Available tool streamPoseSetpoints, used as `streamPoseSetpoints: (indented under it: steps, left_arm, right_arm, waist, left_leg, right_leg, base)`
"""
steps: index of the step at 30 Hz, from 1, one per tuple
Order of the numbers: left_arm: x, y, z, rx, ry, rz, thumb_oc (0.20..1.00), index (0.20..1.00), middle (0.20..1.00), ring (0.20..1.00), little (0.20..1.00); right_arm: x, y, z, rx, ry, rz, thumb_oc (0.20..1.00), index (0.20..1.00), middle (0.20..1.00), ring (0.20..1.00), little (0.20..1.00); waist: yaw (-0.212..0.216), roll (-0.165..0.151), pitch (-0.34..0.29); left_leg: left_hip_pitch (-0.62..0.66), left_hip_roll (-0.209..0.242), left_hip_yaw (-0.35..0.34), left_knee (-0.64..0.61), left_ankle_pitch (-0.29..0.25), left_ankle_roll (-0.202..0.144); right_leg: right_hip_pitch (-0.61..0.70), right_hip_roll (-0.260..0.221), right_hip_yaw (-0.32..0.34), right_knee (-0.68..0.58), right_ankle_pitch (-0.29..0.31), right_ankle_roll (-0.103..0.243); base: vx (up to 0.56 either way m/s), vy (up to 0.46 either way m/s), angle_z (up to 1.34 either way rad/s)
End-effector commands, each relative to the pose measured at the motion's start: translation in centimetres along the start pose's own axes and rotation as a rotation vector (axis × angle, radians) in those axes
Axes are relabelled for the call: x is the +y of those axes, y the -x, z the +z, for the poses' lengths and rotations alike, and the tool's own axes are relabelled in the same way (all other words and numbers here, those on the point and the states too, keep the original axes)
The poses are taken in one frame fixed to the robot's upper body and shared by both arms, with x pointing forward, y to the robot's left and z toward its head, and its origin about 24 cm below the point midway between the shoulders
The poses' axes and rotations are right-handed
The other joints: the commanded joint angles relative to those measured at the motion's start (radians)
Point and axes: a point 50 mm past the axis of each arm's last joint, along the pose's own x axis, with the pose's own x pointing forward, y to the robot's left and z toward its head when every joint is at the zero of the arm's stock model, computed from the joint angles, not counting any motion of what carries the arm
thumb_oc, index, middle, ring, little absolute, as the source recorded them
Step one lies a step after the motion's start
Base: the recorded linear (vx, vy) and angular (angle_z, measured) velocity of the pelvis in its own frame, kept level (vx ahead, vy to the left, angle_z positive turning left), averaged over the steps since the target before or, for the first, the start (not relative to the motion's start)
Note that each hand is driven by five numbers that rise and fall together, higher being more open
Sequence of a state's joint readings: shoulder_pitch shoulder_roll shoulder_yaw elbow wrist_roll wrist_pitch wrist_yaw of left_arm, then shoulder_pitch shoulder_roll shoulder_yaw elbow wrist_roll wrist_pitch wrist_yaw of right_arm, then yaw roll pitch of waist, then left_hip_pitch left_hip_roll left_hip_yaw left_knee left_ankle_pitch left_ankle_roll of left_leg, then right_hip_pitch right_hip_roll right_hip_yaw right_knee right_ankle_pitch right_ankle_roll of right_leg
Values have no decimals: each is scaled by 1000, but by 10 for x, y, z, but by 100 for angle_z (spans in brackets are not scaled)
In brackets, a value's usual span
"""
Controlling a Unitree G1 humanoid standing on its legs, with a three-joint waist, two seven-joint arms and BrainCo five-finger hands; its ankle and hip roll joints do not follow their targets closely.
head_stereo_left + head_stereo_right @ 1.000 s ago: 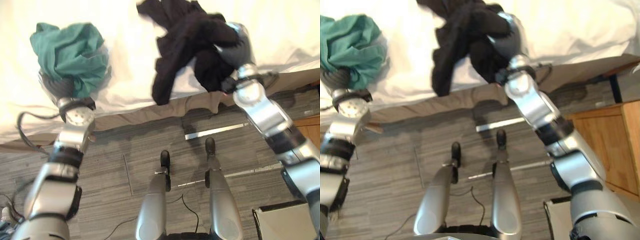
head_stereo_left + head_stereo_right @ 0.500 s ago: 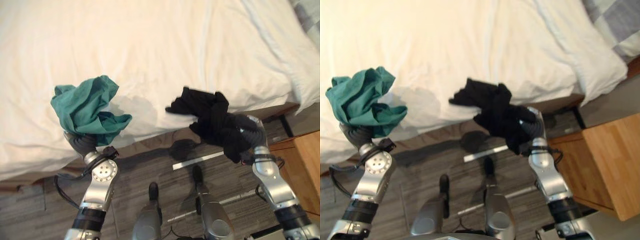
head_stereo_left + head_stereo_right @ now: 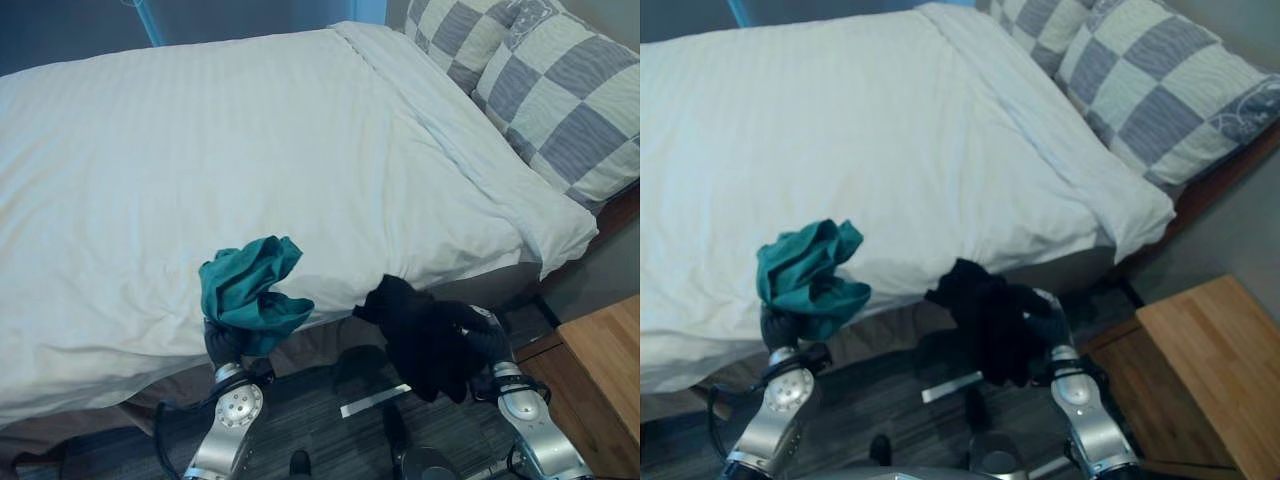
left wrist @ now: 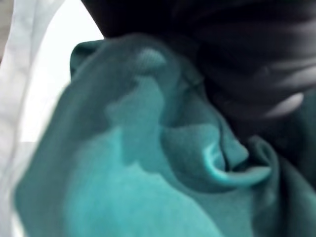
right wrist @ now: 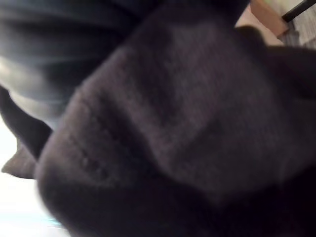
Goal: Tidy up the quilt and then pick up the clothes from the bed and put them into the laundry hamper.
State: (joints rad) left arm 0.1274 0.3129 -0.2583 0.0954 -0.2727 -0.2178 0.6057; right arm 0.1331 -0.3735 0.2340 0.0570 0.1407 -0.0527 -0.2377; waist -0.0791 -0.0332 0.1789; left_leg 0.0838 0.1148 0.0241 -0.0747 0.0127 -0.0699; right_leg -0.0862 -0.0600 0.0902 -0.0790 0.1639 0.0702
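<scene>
**Both garments lifted, hamper out of sight**

Nearest, left hand (image 3: pixel 226 345) bunched round the teal garment (image 3: pixel 247 293); right hand (image 3: pixel 478 340) wrapped in the black garment (image 3: pixel 425 340), both clear of the bed edge; beyond, smoothed white quilt (image 3: pixel 250 150), checked pillows (image 3: pixel 560 90); wooden nightstand (image 3: pixel 1210 370) nearer the right hand; wrist views close on cloth folds; hamper's direction impossible to tell.

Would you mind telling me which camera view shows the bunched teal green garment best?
The left eye view: the bunched teal green garment shows whole against the white quilt. The right eye view nearly matches; the left wrist view gives close-up folds.
</scene>
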Motion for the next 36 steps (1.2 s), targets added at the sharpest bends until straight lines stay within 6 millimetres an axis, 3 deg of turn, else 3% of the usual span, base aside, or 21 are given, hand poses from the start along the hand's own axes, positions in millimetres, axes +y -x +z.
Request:
streamPoseSetpoints:
  steps: [1, 6, 15, 24, 26, 28, 30, 33, 36]
  left_arm:
    - [1, -3, 20, -109, 63, -19, 200, 200, 200, 200, 200]
    - [-6, -1, 19, -103, 47, -25, 200, 200, 200, 200, 200]
    - [0, -2, 24, -92, 74, 43, 200, 200, 200, 200, 200]
    - [12, 0, 25, -79, 123, 183, 200, 200, 200, 200, 200]
    - [14, 1, 25, -72, 127, 168, 200, 200, 200, 200, 200]
    - [11, 1, 25, -71, 124, 109, 200, 200, 200, 200, 200]
    - [5, 1, 25, -73, 122, 60, 200, 200, 200, 200, 200]
    - [4, 2, 23, -71, 144, 72, 200, 200, 200, 200, 200]
    - [9, 3, 23, -79, 156, 90, 200, 200, 200, 200, 200]
  right_arm:
    - [-3, -5, 26, -146, -142, -42, 200, 200, 200, 200, 200]
    - [6, -4, 21, -126, -171, -34, 200, 200, 200, 200, 200]
    - [11, -3, 27, -161, -139, 36, 200, 200, 200, 200, 200]
    - [23, -9, 39, -209, -85, 198, 200, 200, 200, 200, 200]
    - [20, -5, 38, -205, -82, 198, 200, 200, 200, 200, 200]
    - [12, 0, 34, -191, -86, 160, 200, 200, 200, 200, 200]
    - [5, 3, 30, -181, -95, 111, 200, 200, 200, 200, 200]
    - [6, 4, 24, -174, -80, 115, 200, 200, 200, 200, 200]
    - [13, 3, 24, -178, -81, 129, 200, 200, 200, 200, 200]
  waist:
    - [1, -15, -47]
    - [-5, -7, -42]
    - [12, -6, -42]
    - [93, -10, -4]
    - [105, -8, 5]
    - [107, 5, 14]
    - [104, 14, 24]
    - [94, 15, 38]
    - [101, 1, 54]
  left_leg:
    - [-78, -4, -64, 32, -11, 34]
    - [-84, 3, -68, 46, -11, 32]
    - [-81, 26, -93, 56, -1, 19]
    - [-152, 84, -120, 121, 47, -7]
    - [-175, 92, -91, 136, 63, -11]
    - [-223, 122, -1, 170, 140, -32]
    - [-252, 152, 98, 216, 171, -46]
    - [-232, 215, 261, 345, 151, -68]
    - [-166, 235, 330, 429, 141, -64]
  right_leg:
    - [33, -37, -14, 122, -137, 50]
    - [32, -33, -17, 132, -147, 42]
    - [47, -35, -38, 128, -157, 30]
    - [55, -9, -170, 165, -207, -36]
    - [68, -15, -218, 177, -221, -43]
    - [91, -27, -315, 183, -231, -53]
    - [114, -43, -401, 193, -247, -60]
    - [142, -84, -538, 246, -291, -71]
    - [160, -119, -609, 276, -285, -71]
  base:
    - [-53, -38, -2]
    - [-23, -36, -3]
    - [18, -76, 2]
    - [-55, -151, 20]
    - [-55, -99, 41]
    - [-91, -83, 104]
    - [-85, -58, 177]
    - [-83, -10, 319]
    - [-106, 103, 165]
